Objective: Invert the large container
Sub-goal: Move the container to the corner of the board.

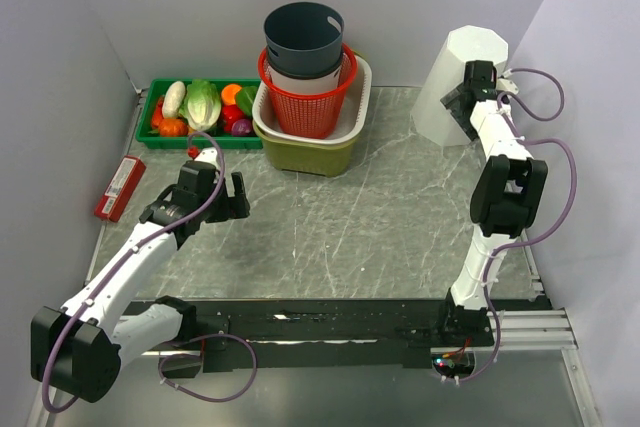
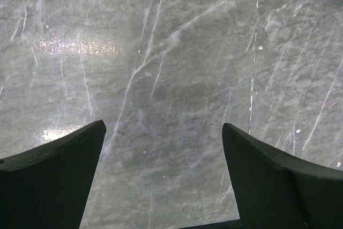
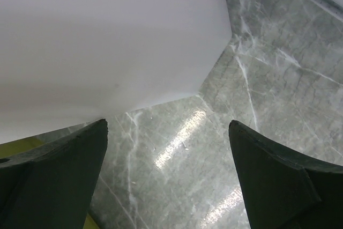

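Observation:
The large container [image 1: 450, 87] is a white faceted bin at the back right of the marble table, with its wide end down and its narrow end up. My right gripper [image 1: 463, 97] hangs close by its near right side, open, with nothing between its fingers. In the right wrist view the container's white wall [image 3: 107, 36] fills the upper left, and the open right gripper [image 3: 167, 123] shows only marble between its fingers. My left gripper [image 1: 215, 187] hovers open over the left part of the table, far from the container. The left wrist view shows the open left gripper [image 2: 163, 124] over bare marble.
A dark grey bucket [image 1: 303, 37] sits nested in a red basket [image 1: 305, 112], a cream basket and an olive tub [image 1: 305, 155] at the back centre. A green tray of vegetables [image 1: 200, 107] stands back left. A red packet [image 1: 120, 187] lies by the left wall.

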{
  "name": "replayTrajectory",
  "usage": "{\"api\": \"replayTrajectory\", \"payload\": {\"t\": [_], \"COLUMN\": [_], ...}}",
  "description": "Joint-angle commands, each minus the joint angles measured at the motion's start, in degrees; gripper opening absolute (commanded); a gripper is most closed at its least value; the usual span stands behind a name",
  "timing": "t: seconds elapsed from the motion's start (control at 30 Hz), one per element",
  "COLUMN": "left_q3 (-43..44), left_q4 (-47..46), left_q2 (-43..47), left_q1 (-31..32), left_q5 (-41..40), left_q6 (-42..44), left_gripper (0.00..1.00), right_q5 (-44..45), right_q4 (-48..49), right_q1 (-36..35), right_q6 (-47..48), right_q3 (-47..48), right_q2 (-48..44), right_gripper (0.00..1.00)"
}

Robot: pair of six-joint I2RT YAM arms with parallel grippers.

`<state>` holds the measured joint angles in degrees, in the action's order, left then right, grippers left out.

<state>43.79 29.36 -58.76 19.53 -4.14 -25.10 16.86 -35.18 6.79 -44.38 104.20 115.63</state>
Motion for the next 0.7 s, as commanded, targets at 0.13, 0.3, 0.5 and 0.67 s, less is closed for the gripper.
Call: {"api": "replayTrajectory", "payload": {"t": [0.13,0.3,0.5,0.67], "left_q3": [1.30,1.39,1.39,1.39], "left_q4": [-2.03,-1.77,-1.86,-1.86], "left_q2": [0.58,0.67,0.93,1.02], "left_q1": [-0.28,-0.28,-0.28,-0.28], "left_q5": [1.07,0.63,0.36,0.62], "left_q6": [0.76,0.58,0.58,0.67], "left_gripper": [0.96,0.96,0.96,0.96], "right_q5": [-2.89,-8.04,-13.25,-23.88], "right_q4": [0.99,2.39,10.01,17.24], "right_q1": [2.35,2.53,2.18,0.95], "right_q6": [-2.03,1.92,2.90,2.81], "right_q3": [-2.51,-2.77,-14.36,-27.37], "right_q2": [-3.31,-3.92,-11.47,-20.09], "right_gripper": [1.00,1.00,1.00,1.00]}}
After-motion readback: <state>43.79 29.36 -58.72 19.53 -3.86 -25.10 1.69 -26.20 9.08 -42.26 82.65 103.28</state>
